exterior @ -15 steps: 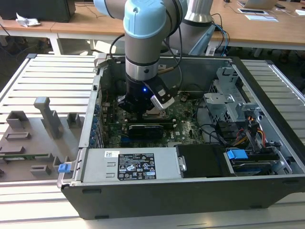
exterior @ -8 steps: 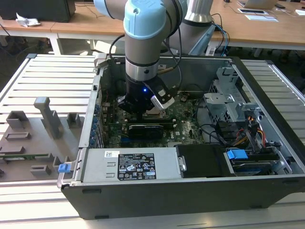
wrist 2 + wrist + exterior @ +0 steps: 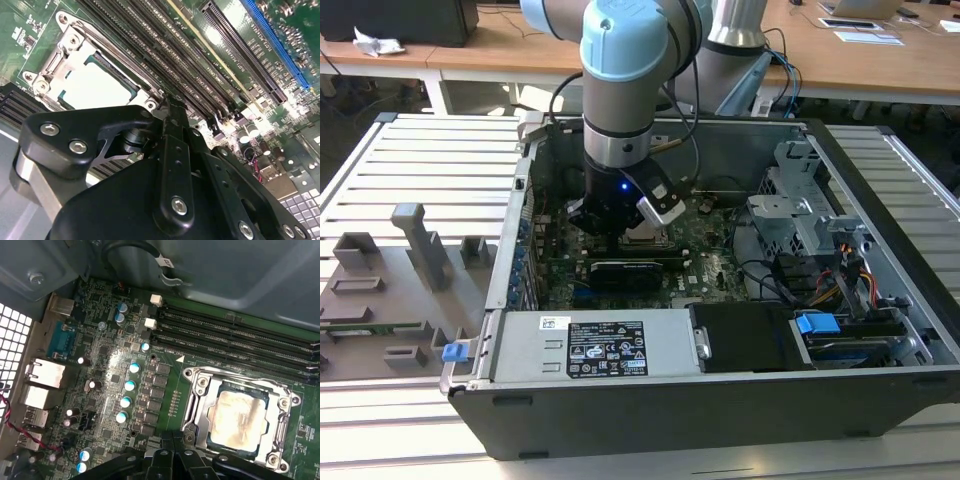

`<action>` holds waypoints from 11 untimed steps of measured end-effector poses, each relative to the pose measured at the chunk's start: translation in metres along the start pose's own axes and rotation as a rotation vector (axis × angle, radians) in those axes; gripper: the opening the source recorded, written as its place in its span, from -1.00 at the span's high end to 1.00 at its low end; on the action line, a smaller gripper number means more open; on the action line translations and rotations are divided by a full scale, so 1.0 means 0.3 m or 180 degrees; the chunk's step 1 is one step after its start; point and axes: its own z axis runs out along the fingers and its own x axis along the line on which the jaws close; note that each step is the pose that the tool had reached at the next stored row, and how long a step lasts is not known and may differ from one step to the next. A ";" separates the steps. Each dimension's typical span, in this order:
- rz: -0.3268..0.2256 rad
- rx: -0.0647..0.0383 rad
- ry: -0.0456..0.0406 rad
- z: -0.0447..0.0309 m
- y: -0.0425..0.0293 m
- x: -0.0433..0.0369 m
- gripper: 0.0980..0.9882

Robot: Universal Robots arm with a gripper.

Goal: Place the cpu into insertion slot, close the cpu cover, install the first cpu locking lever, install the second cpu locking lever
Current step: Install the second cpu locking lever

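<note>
The gripper [image 3: 167,107], fingers closed together and holding nothing, is hovering just beside the insertion slot's [image 3: 200,412] corner, where the cpu [image 3: 237,417] is sitting under the lowered cpu cover [image 3: 282,415].

- Black label [image 3: 607,348] sitting on power supply [image 3: 520,345]: white print and row of small marks showing, too small for reading.
- White sticker [image 3: 555,321] lying beside it, lettering not resolving.
- White lettering [image 3: 252,75] running along long slots [image 3: 235,45] in second wrist view, mostly blurring.
- White tag [image 3: 166,262] hanging on black cable [image 3: 130,246], print not resolving.
- White triangle mark [image 3: 180,359] sitting on board at corner of insertion slot [image 3: 200,385].
</note>
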 end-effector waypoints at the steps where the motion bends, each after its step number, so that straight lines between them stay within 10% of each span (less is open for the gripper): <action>1: -0.0004 -0.0001 0.0001 0.001 0.001 0.000 0.97; 11: -0.0011 0.0002 0.0002 -0.068 0.008 -0.001 0.97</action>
